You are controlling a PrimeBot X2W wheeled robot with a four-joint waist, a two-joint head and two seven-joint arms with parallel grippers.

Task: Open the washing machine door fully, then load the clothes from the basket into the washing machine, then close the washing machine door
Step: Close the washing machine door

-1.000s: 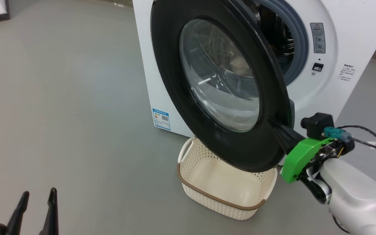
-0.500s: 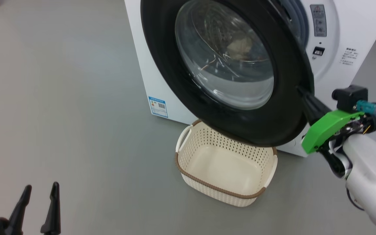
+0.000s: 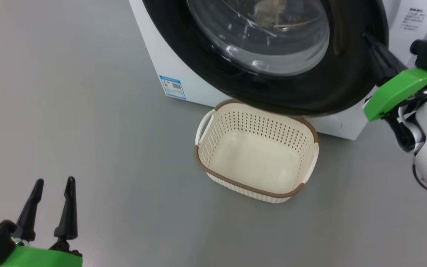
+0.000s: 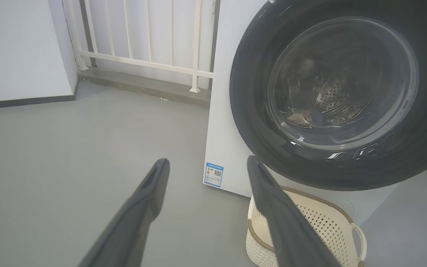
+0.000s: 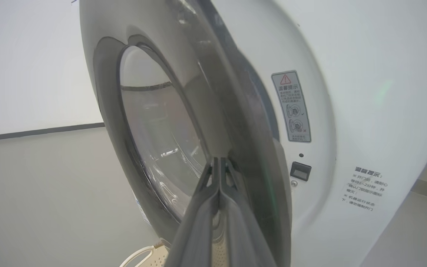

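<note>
The washing machine door (image 3: 310,92), black-rimmed with a clear glass bowl, stands partly open on the white washing machine (image 3: 150,48). In the right wrist view a clear gap still separates the door (image 5: 243,122) from the machine front (image 5: 347,92). My right gripper (image 3: 367,37) is shut, holding nothing, its tips (image 5: 219,159) against the door's outer rim on the right. Clothes (image 4: 304,118) show dimly through the glass, inside the drum. The cream basket (image 3: 250,191) sits on the floor below the door with nothing in it. My left gripper (image 3: 54,181) hangs open at lower left, away from everything.
Grey floor spreads to the left of the machine and in front of the basket. A blue label sticker (image 3: 172,86) marks the machine's lower corner. A white railing (image 4: 143,44) and a wall stand behind, seen from the left wrist.
The door has swung from well ajar to less far open, with my shut right gripper following on its rim. The head camera has tilted down. The left gripper stays open.
</note>
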